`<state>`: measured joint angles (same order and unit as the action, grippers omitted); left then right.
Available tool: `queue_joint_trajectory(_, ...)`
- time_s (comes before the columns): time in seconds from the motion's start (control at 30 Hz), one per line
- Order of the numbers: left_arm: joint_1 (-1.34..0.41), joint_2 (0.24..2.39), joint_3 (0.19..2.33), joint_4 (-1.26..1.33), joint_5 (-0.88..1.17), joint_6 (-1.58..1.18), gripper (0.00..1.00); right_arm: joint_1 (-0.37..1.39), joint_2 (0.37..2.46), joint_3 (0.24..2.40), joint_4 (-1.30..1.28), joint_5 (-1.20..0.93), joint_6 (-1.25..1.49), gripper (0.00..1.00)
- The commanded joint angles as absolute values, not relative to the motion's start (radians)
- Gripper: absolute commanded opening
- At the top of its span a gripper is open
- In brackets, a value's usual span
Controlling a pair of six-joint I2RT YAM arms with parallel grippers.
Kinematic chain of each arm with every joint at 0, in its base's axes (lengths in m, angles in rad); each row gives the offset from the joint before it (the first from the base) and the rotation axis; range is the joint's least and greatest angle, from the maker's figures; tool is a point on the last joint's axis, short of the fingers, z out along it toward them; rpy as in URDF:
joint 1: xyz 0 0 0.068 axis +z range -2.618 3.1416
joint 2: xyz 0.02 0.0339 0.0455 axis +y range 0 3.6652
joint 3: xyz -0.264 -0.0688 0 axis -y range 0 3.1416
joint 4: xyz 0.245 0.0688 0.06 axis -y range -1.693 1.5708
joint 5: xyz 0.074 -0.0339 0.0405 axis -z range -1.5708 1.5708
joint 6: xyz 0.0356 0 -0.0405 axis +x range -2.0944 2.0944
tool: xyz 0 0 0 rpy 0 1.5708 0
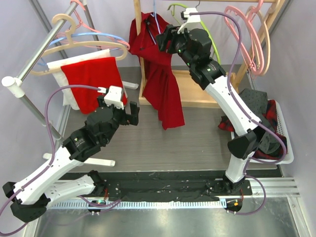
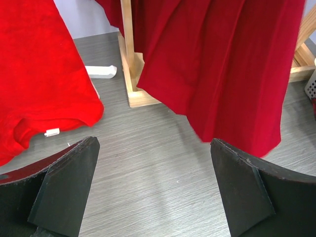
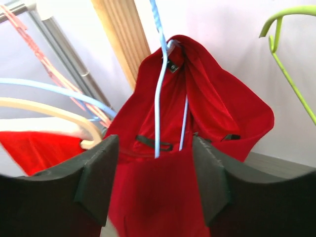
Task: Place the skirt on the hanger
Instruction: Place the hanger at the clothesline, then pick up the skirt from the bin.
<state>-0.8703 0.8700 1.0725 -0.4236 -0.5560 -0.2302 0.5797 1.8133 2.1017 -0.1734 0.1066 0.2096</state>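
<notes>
The right arm reaches up and forward, its hand (image 3: 153, 173) parted just before the red skirt (image 3: 207, 113), which hangs draped over a blue hanger (image 3: 158, 108) on the wooden rack (image 3: 121, 34). The left hand (image 2: 153, 187) hovers low, wide open. A white basket (image 1: 290, 148) at right holds dark clothes (image 1: 270, 140).
</notes>
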Motion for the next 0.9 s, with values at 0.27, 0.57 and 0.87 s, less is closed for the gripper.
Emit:
queue_joint_trajectory(0.27, -0.873, 0.833, 1.028, -0.413, -0.414, -0.302, 1.00, 0.577, 1.266, 1.808, -0.474, 0.251, 0.305, 0.87)
queue_joint_trajectory(0.57, -0.873, 0.871, 0.983, -0.406, -0.255, -0.376, 1.00, 0.578, 0.913, 1.274, -0.701, 0.581, 0.483, 0.82)
queue_joint_trajectory(0.87, -0.873, 0.874, 0.951, -0.400, -0.226, -0.393, 1.00, 0.533, 0.883, 0.996, -0.726, 0.879, 0.592, 0.81)
